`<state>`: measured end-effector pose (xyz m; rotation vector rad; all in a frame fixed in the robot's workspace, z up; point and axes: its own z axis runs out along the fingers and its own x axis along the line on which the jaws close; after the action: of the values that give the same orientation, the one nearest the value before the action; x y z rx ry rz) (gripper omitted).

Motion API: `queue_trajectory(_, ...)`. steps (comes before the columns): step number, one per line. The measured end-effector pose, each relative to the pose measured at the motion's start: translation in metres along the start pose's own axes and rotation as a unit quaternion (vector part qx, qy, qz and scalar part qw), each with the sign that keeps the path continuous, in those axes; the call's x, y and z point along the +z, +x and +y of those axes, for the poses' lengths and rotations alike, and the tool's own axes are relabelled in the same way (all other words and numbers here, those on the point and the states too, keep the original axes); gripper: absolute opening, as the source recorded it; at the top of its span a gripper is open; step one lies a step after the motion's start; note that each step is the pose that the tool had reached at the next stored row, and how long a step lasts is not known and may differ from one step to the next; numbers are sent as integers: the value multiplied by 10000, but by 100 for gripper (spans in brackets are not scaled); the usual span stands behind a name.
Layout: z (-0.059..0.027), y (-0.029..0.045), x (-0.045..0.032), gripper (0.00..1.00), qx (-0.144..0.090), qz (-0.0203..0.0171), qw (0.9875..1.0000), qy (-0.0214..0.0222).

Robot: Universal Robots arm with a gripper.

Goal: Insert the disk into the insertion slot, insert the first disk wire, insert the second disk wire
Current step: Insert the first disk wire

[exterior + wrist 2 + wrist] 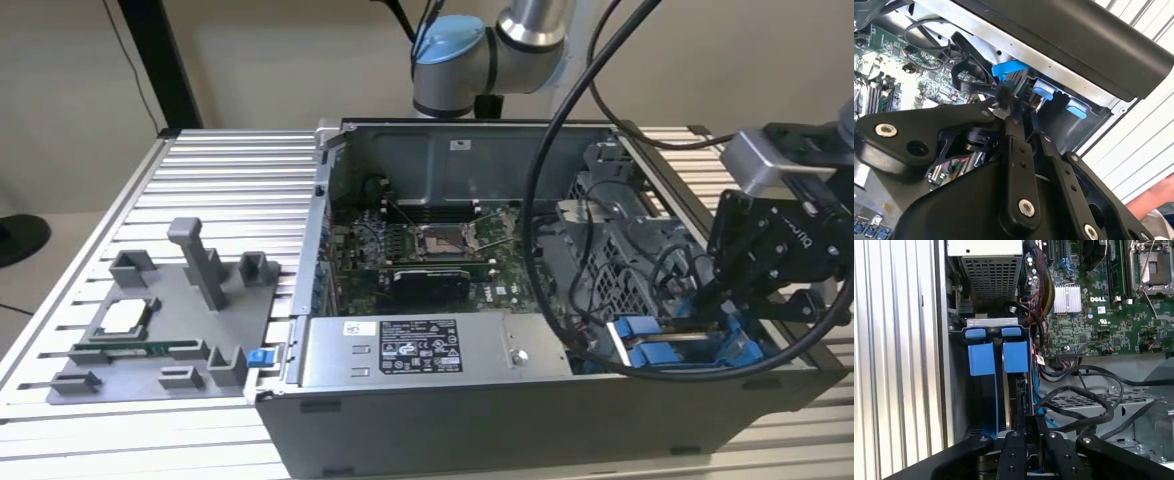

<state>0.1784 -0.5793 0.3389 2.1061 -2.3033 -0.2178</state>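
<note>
The disk (1015,356) stands in the insertion slot (991,322), its bright blue frame (663,345) showing at the grey bay's mouth in the exterior view's right part of the open computer case. My gripper (714,308) hangs right over that bay. In the second wrist view its fingertips (1013,122) meet on a small black connector (1003,92), from which a flat blue disk wire (1009,67) runs off. In the first wrist view the gripper (1031,424) sits directly above the disk's edge, jaws close together. The disk's socket is hidden behind the fingers.
Black cable bundles (1089,395) loop beside the bay. The motherboard (427,250) lies mid-case, and a grey power-supply box (414,350) sits along the front wall. A grey fixture tray (160,310) with small parts rests on the slatted table. A person's hand (1154,200) is nearby.
</note>
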Motion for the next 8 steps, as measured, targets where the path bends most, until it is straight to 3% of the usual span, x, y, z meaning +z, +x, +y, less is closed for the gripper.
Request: queue_trajectory(8,10,-1,-68,0,0,-10,10000,-1)
